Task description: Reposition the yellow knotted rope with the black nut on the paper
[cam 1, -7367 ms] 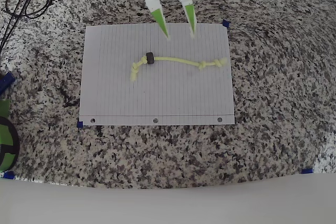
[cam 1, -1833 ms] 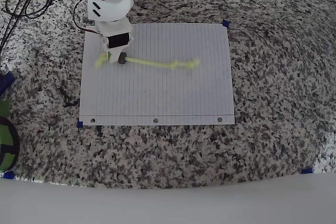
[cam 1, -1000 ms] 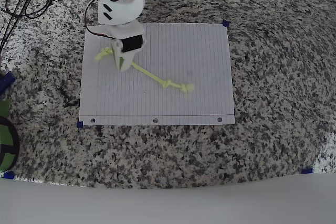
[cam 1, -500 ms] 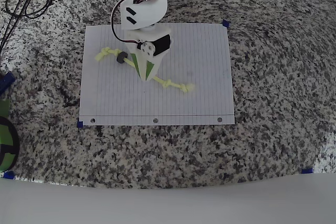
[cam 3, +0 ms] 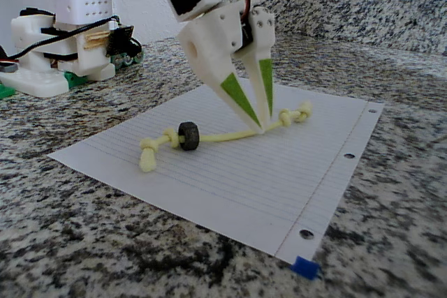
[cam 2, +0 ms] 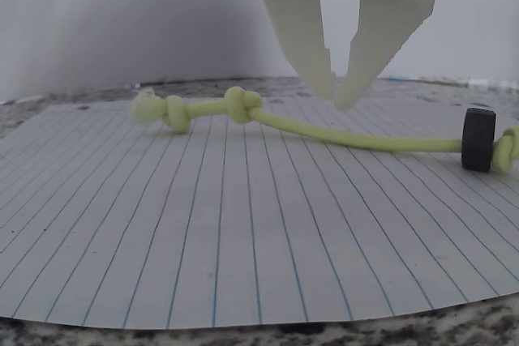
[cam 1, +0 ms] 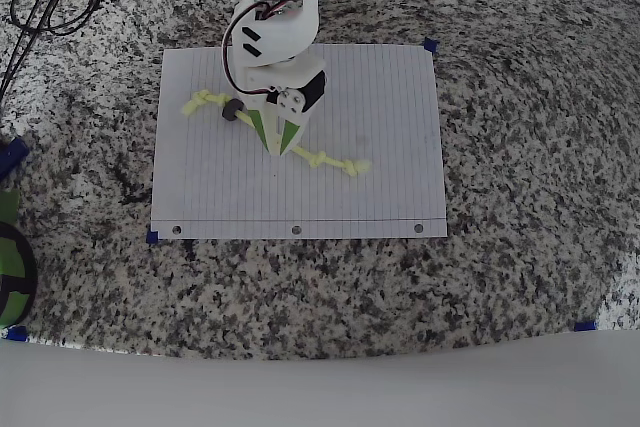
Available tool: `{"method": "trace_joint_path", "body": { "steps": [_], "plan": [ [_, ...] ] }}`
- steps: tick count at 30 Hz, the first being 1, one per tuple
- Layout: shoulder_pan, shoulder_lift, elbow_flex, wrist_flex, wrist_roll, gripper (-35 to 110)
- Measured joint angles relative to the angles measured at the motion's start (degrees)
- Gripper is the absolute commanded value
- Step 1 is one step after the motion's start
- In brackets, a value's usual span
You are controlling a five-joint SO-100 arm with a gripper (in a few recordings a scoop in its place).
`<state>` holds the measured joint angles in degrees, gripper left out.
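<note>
The white arm is reaching down over the paper, its gripper poised with fingertips slightly parted, grasping nothing, just above the yellow knotted rope. The black nut is sitting near the rope's left end in the overhead view.

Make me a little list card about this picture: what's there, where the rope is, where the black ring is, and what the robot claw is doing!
surface: speckled granite counter
paper: white lined sheet, lying flat
rope: yellow knotted rope lying slantwise on the paper
nut: black nut threaded on the rope near one knotted end
gripper: gripper fingertips nearly together, right over the rope's middle; whether they pinch it is unclear
</note>
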<state>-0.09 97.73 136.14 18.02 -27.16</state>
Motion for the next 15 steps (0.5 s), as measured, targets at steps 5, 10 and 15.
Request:
{"method": "trace_joint_path", "body": {
  "steps": [5,10,15],
  "plan": [
    [-0.53,-1.14,0.00,1.05,0.09,0],
    [-0.44,-1.85,-0.09,1.41,0.18,0],
    [0.70,-1.85,-0.09,1.67,0.79,0]
  ]
}}
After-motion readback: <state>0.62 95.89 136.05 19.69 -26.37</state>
